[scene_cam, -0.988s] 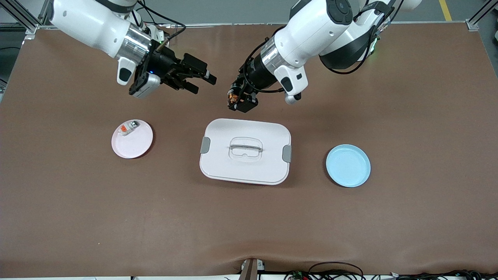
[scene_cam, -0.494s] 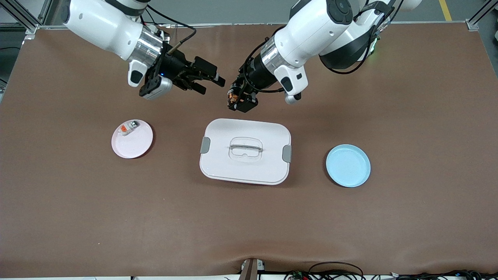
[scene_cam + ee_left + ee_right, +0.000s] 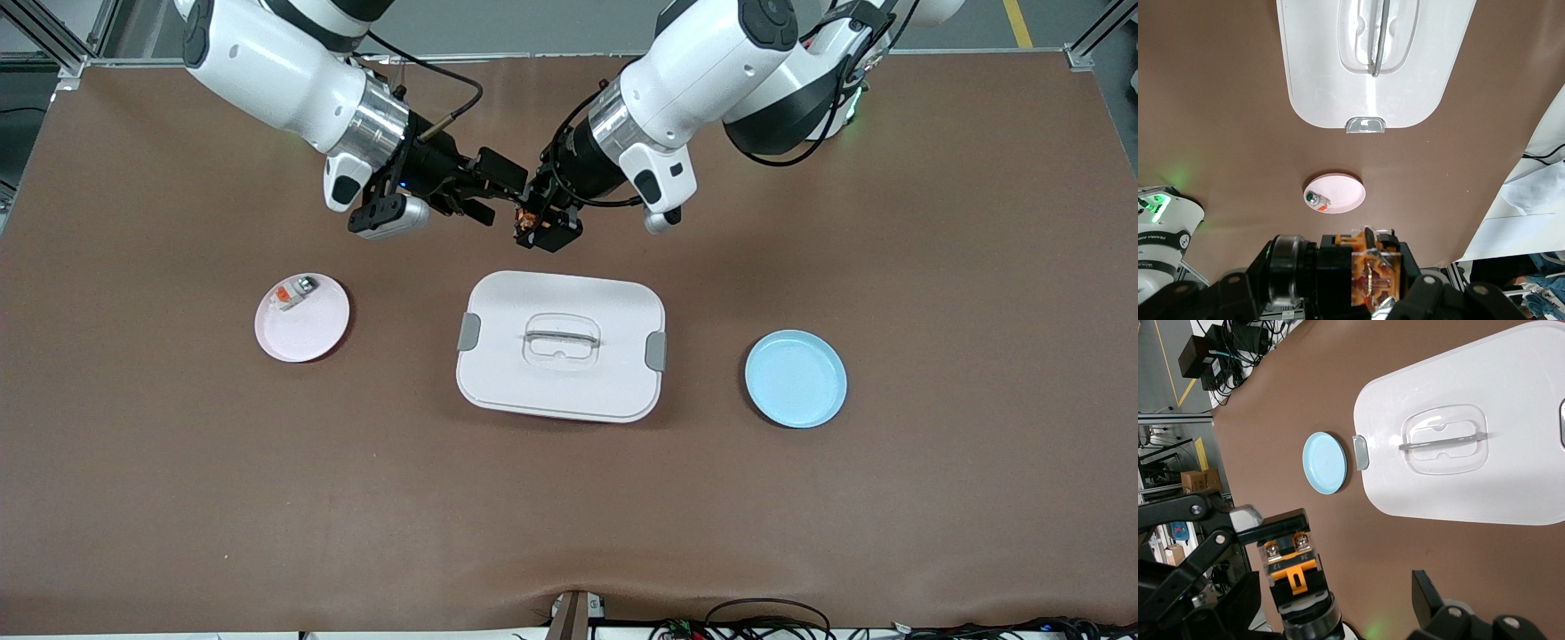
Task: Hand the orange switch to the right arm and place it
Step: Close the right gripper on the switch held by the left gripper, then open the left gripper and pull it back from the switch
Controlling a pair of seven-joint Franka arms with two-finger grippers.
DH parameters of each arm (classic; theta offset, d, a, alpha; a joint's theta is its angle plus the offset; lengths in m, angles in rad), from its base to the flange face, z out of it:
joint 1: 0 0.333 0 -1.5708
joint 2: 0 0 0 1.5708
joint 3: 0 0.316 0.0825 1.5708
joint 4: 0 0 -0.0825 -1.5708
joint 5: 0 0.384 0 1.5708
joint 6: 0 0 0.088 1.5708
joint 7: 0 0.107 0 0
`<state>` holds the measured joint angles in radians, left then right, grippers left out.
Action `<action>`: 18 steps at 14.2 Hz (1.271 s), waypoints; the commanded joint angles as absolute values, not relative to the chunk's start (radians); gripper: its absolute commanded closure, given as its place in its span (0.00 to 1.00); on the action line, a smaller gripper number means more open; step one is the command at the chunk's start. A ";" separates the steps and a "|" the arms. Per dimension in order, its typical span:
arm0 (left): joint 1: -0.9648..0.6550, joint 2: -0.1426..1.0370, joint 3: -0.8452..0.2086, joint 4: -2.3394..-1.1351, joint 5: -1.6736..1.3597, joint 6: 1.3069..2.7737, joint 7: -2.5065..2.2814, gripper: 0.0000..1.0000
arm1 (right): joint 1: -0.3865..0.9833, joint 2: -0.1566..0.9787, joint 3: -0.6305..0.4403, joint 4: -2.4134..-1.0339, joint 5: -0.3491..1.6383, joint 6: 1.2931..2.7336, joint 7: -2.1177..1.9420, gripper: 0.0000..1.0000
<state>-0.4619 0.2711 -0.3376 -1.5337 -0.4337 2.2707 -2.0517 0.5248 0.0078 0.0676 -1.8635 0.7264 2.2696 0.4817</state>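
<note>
The orange switch (image 3: 526, 216), a small black block with an orange middle and a round silver-ringed end, hangs in the air over bare table between the arm bases and the white box. My left gripper (image 3: 539, 226) is shut on it. In the left wrist view the switch (image 3: 1368, 267) fills the space in my left gripper (image 3: 1338, 293). My right gripper (image 3: 500, 197) is open and has come up to the switch. In the right wrist view the switch (image 3: 1295, 570) sits inside my right gripper (image 3: 1336, 600), close to one finger, with a wide gap to the other finger (image 3: 1426, 595).
A white lidded box (image 3: 507, 382) with a clear handle lies mid-table. A pink plate (image 3: 307, 333) toward the right arm's end holds a white-and-orange component (image 3: 293, 292). An empty blue plate (image 3: 796, 378) lies toward the left arm's end.
My right arm has swung toward the left gripper, bringing its open fingers up to the switch. The left gripper has barely shifted and still holds the switch.
</note>
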 commanded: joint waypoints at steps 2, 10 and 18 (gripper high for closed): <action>-0.466 0.281 -0.336 -1.514 -0.413 2.278 -2.077 0.69 | 0.541 0.018 0.063 -1.838 0.710 2.272 0.538 0.00; -0.468 0.278 -0.336 -1.517 -0.413 2.278 -2.083 0.69 | 0.574 0.058 0.063 -1.807 0.666 2.290 0.588 0.25; -0.469 0.276 -0.337 -1.519 -0.413 2.278 -2.085 0.69 | 0.572 0.064 0.063 -1.786 0.640 2.275 0.589 1.00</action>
<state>-0.4648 0.2766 -0.3371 -1.5335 -0.4337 2.2708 -2.0525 0.5704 0.0453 0.0683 -1.8129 0.6546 2.2845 0.5388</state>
